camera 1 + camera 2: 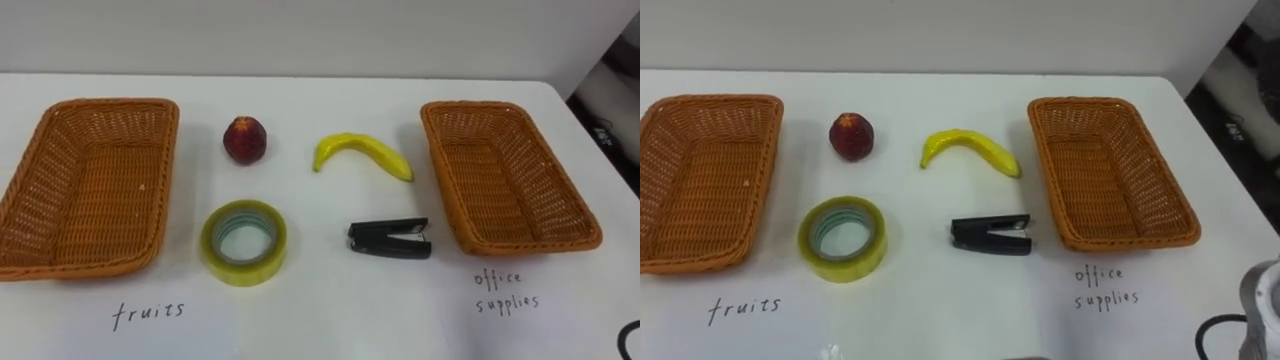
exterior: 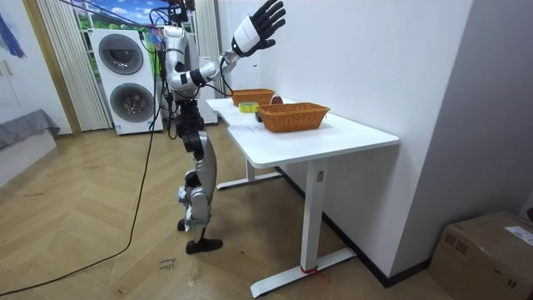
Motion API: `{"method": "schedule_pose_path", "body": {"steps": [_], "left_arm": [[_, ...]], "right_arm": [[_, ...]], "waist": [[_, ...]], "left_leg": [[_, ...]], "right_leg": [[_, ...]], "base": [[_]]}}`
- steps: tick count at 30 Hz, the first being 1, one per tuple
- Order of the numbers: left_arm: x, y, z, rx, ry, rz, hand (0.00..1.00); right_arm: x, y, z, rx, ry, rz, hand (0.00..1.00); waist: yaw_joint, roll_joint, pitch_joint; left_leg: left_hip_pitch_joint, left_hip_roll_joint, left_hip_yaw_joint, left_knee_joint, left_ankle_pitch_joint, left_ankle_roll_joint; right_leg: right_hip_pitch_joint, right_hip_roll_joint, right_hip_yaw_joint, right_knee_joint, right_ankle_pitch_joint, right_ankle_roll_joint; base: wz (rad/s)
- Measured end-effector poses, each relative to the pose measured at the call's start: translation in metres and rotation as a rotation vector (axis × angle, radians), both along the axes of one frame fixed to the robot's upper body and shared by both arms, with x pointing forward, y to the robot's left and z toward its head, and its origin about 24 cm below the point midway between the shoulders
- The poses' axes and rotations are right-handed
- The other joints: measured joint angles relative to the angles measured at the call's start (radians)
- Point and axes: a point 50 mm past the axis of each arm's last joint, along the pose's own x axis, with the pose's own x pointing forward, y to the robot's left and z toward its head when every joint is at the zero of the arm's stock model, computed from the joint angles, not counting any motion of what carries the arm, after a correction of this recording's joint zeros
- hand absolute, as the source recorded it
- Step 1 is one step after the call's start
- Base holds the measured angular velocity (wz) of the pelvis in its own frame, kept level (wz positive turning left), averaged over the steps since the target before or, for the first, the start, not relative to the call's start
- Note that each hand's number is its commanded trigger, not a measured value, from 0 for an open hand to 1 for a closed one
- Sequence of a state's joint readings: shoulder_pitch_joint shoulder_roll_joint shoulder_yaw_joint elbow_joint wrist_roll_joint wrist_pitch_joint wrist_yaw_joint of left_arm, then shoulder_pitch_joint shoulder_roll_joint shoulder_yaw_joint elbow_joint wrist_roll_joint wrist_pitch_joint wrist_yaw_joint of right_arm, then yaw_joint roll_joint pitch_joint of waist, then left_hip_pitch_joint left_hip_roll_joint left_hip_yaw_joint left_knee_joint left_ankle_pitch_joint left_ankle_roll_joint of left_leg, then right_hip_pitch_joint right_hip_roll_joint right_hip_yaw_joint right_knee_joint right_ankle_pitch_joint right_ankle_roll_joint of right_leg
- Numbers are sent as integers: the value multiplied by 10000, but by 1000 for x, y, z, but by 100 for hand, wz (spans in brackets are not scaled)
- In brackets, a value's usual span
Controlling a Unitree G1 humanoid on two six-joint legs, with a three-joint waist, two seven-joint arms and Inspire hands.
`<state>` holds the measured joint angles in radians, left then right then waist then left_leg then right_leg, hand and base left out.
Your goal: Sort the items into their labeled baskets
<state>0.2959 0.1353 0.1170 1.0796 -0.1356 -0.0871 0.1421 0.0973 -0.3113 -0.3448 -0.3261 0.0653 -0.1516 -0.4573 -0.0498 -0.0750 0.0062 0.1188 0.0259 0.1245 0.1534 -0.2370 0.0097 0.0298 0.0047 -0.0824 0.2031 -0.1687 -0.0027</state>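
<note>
Standing at the white surface (image 2: 350, 137), the robot holds its right hand (image 2: 262, 25) high, fingers spread; peach (image 1: 245, 139), banana (image 1: 362, 153), tape roll (image 1: 244, 270) and stapler (image 1: 390, 239) lie mid-frame between left basket (image 1: 95, 190) and right basket (image 1: 505, 190).

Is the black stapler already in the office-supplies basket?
No, the black stapler lies on the white table, left of the orange wicker basket labelled office supplies.

Red fruit (image 1: 245, 139), yellow banana (image 1: 362, 154), tape roll (image 1: 244, 242) and black stapler (image 1: 390, 239) lie between left basket (image 1: 90, 190) and right basket (image 1: 500, 190).
</note>
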Motion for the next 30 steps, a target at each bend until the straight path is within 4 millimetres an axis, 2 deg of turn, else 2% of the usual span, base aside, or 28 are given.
{"method": "schedule_pose_path", "body": {"steps": [2, 6, 18, 26, 30], "left_arm": [[0, 0, 0, 7, 10, -3, 0], [-2, 3, 1, 97, 99, -64, 0], [-5, 5, 1, 171, 301, -171, 0], [-5, 7, 2, 251, 406, -552, 0], [-3, 10, 2, 207, 370, -694, 0]], "right_arm": [[2, 3, -1, -222, 229, 342, 0], [5, 7, -2, -764, 812, 863, 0], [16, 21, -10, -1575, 2334, 2585, 0], [19, 24, -16, -1930, 3167, 3634, 0], [22, 22, -26, -1921, 3759, 3793, 0]], "waist": [[9, -58, 32], [43, -124, 38], [152, -218, -28], [291, -249, -27], [290, -285, -9]], "left_leg": [[-2, 0, 0, -4, 0, 0], [-48, 7, 2, -18, -1, 0], [45, 17, 11, 3, 0, 0], [13, 24, -20, 50, -2, 2], [-38, 28, -128, 69, -2, 2]], "right_leg": [[-3, 2, 4, 0, 0, 0], [-43, 12, 3, -13, 0, 0], [56, -2, -37, -30, 9, -10], [51, -8, -89, -1, 68, -25], [50, -16, -214, -4, 75, -30]], "base": [[0], [0], [0], [1], [6]]}}
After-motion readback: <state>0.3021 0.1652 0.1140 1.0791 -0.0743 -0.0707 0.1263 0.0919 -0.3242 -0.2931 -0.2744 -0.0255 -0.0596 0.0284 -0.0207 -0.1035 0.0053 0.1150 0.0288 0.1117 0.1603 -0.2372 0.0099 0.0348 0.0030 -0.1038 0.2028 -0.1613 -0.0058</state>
